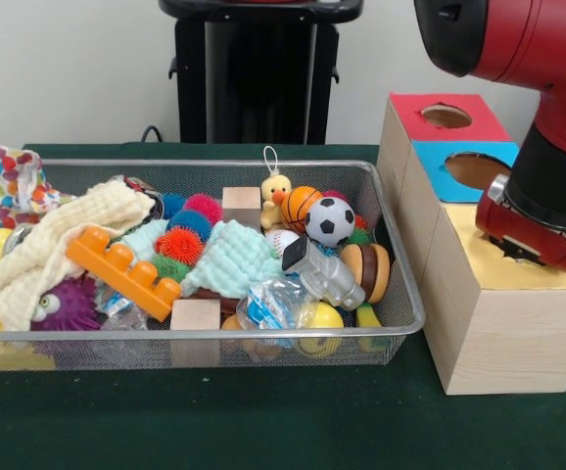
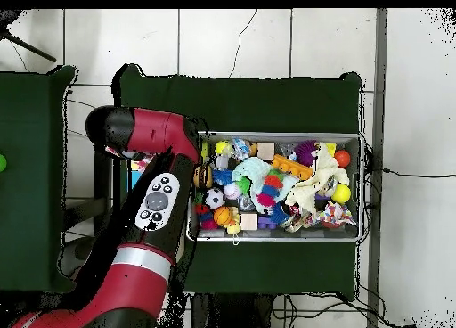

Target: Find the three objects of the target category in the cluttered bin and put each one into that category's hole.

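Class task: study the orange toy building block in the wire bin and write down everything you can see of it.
The orange building block is a long, chunky brick that looks like smooth plastic, with a row of round studs along its upper side. It lies tilted across the left half of the wire bin, its left end higher against the cream knitted cloth, its right end lower beside a plain wooden cube. A purple spiky toy sits just below it. Nothing grips it; the claw is not visible.
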Robot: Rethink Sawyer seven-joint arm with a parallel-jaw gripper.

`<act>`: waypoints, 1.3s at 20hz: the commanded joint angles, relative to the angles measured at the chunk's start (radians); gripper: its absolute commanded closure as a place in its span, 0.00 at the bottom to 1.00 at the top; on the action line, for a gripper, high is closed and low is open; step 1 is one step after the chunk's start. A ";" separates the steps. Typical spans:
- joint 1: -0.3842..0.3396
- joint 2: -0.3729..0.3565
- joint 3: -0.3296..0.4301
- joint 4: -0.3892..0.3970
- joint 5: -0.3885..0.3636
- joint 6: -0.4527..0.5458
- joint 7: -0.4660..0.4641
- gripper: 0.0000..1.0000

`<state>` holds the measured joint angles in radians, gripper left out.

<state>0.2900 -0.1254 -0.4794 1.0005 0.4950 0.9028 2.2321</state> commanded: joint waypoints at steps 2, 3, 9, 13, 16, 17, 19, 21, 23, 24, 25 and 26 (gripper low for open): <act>0.003 0.175 0.097 0.099 -0.012 -0.250 0.257 0.00; 0.003 0.175 0.097 0.100 -0.013 -0.252 0.256 0.00; 0.009 0.174 0.088 0.105 -0.012 -0.261 0.265 0.00; 0.009 0.177 0.083 0.099 -0.011 -0.253 0.266 0.00; 0.010 0.176 0.079 0.098 -0.013 -0.241 0.263 0.00; 0.010 0.174 0.079 0.100 -0.013 -0.241 0.263 0.00; 0.010 0.173 0.077 0.102 -0.016 -0.240 0.260 0.00; 0.012 0.170 0.076 0.107 -0.018 -0.242 0.258 0.00; 0.013 0.167 0.073 0.109 -0.017 -0.244 0.261 0.00; 0.013 0.166 0.070 0.108 -0.017 -0.242 0.262 0.00; 0.013 0.165 0.070 0.108 -0.016 -0.240 0.262 0.00; 0.011 0.161 0.071 0.109 -0.014 -0.237 0.260 0.00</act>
<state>0.3046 -0.1251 -0.4976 1.0108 0.4952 0.8771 2.2321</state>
